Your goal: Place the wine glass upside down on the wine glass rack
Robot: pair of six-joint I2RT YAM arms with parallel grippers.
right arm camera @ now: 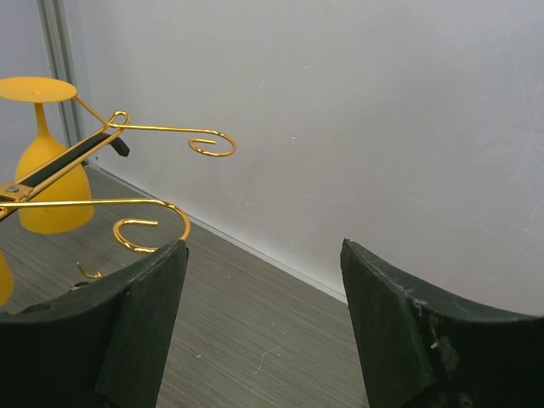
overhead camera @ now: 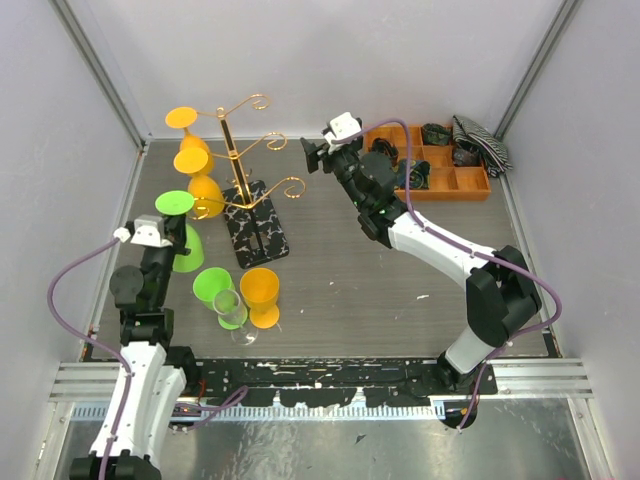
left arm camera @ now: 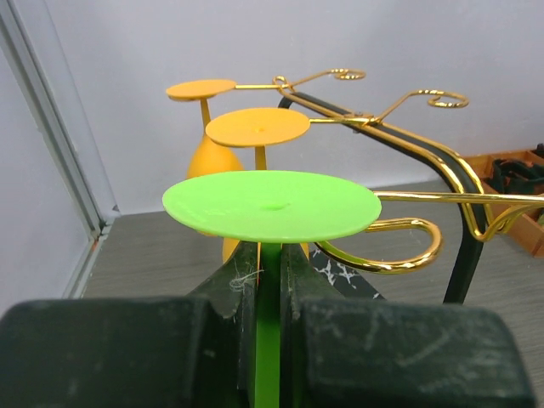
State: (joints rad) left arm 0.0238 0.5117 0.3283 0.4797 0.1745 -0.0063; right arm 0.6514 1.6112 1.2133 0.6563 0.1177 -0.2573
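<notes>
Your left gripper (left arm camera: 268, 265) clenches the upturned green wine glass (left arm camera: 272, 206) by its stem at nine o'clock of the rack (left arm camera: 408, 200), right gripper (right arm camera: 263, 255) released; miss the hook and its foot could knock the hung orange glasses (left arm camera: 257, 127).

Walls (overhead camera: 330, 50): plain pale grey-white panels on three sides.
Corner posts (overhead camera: 100, 72): slim aluminium, slanting at both back corners.
Tabletop (overhead camera: 340, 290): grey wood-grain, matte, few white flecks.
Light: even, soft, faint shadows.

High above and behind, looking down; close behind left gripper (left arm camera: 269, 280) and right gripper (right arm camera: 263, 255), looking ahead; sharing the wine glass rack (overhead camera: 256, 228).
</notes>
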